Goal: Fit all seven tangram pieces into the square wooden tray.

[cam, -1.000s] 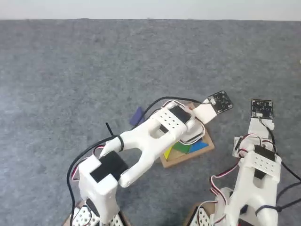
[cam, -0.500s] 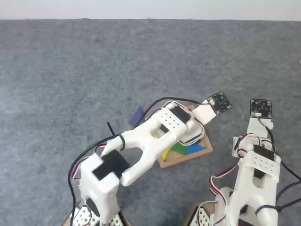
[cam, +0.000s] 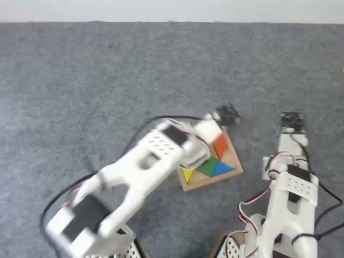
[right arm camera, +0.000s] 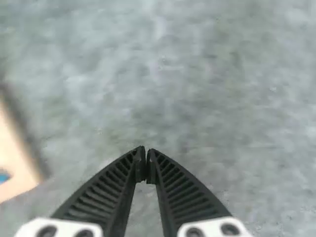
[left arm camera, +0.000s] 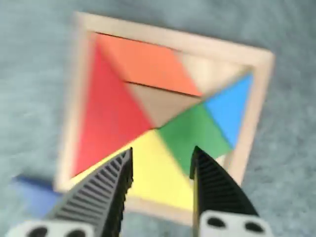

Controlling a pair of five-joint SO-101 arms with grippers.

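left arm [cam: 150, 156] pulled back, uncovering the tray [cam: 207, 184].

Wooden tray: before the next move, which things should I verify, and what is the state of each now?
1. Left hand open and empty above the tray: ok.
2. Right hand shut, over the carpet, apart from the tray: ok.
3. All seven pieces inside: not ok; a dark blue piece lies on the carpet beside the tray.
4. Room left: bare wood shows next to the orange piece: ok.
5. Whether that gap matches the dark blue piece's shape: cannot tell.
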